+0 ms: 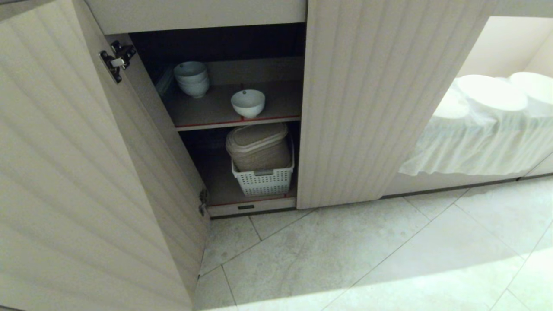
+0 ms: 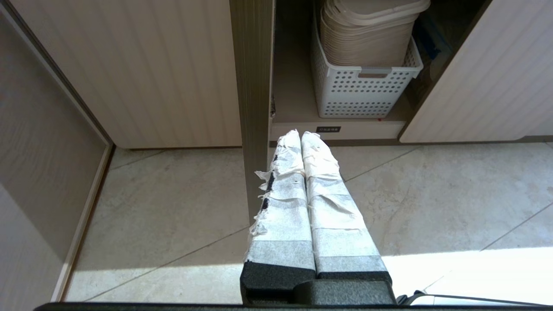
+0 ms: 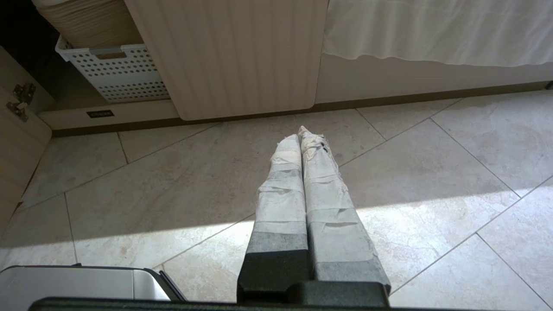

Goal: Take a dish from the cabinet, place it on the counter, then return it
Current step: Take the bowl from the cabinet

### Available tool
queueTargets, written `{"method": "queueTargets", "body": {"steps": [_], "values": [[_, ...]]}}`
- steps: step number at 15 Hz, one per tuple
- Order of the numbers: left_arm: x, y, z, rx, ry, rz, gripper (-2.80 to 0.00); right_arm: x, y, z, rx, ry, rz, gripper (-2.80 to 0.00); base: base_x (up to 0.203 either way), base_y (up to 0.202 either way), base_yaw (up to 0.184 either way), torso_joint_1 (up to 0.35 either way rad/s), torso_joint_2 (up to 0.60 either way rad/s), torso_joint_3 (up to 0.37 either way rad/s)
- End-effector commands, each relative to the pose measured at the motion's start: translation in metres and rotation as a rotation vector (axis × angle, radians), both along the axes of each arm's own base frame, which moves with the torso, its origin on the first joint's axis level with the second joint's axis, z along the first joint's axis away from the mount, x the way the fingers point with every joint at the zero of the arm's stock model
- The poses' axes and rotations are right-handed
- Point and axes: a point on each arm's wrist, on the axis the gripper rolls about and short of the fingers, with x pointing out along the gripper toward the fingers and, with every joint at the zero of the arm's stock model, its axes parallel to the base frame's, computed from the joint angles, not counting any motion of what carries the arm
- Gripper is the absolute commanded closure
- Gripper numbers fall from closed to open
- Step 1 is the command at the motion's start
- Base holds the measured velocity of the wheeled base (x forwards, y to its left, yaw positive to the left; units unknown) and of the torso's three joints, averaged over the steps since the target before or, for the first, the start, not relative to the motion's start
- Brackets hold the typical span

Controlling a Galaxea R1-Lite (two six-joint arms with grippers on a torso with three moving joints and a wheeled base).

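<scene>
The dish (image 1: 248, 103), a small white bowl, stands alone near the front of the upper shelf inside the cabinet (image 1: 371, 108), whose left fluted door (image 1: 77, 172) is swung open. The counter is out of view. Neither arm shows in the head view. My left gripper (image 2: 300, 134) hangs low above the floor in front of the cabinet's bottom edge, its taped fingers pressed together and empty. Over the tiles before the closed right door, my right gripper (image 3: 300, 131) is shut too, holding nothing.
A stack of white bowls (image 1: 191, 78) sits at the back left of the same shelf. Below, a white perforated basket (image 1: 263, 179) holds beige lidded containers (image 1: 258, 146). To the right, white cloth (image 1: 484, 138) covers round items. Part of my own body shows near the right arm.
</scene>
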Motion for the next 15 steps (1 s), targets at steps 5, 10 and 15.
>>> {"method": "queueTargets", "body": {"steps": [5,10,15], "values": [[0.0,0.0,0.0,-0.001,-0.001,0.001,0.0,0.0,0.0,0.0,0.001,-0.001,0.001,0.0,0.0,0.0,0.0,0.0,0.0,0.0],[0.0,0.0,0.0,-0.001,-0.001,-0.001,0.0,0.0,0.0,0.0,0.001,-0.001,0.001,0.0,0.0,0.0,0.0,0.0,0.0,0.0],[0.0,0.0,0.0,-0.001,-0.001,0.0,0.0,0.0,0.0,0.0,0.001,-0.001,0.0,0.0,0.0,0.0,0.0,0.0,0.0,0.0]]}}
